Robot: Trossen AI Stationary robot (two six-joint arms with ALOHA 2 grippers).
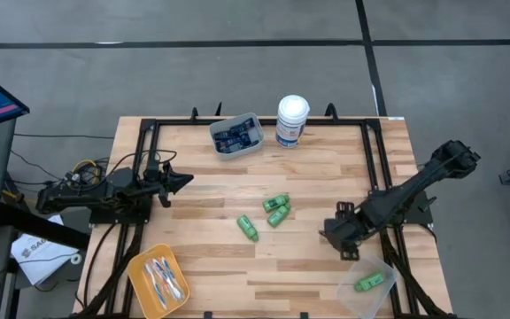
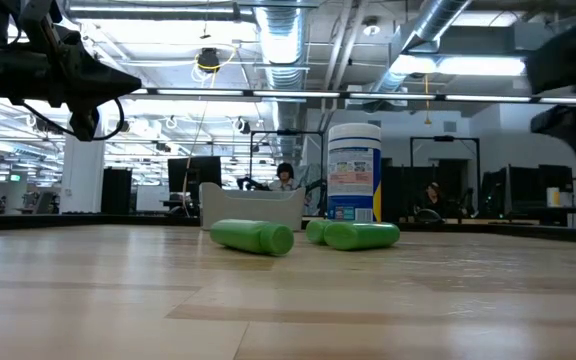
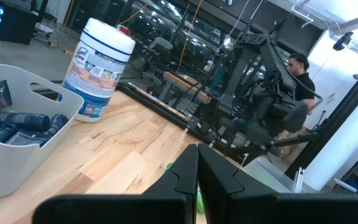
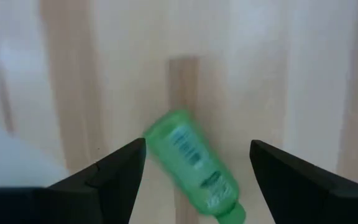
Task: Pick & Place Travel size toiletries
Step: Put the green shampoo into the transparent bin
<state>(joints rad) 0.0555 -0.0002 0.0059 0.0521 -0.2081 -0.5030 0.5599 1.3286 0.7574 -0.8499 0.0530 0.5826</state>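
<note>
Three bright green bottles (image 1: 275,203) (image 1: 279,215) (image 1: 248,228) lie on their sides mid-table; the low view shows them too (image 2: 253,237) (image 2: 361,235). A fourth green bottle (image 1: 369,283) lies in a clear container (image 1: 354,297) at the near right. My right gripper (image 1: 339,237) points down, open, right of the loose bottles. Its wrist view shows a green bottle (image 4: 191,165) lying on the wood below, between the spread fingers and apart from them. My left gripper (image 1: 180,182) waits shut and level at the table's left.
A grey bin (image 1: 235,136) of dark navy tubes and a tall white canister (image 1: 292,121) stand at the far edge. An orange tray (image 1: 140,275) with toothbrushes sits at the near left. Black frame rails run along the table's sides.
</note>
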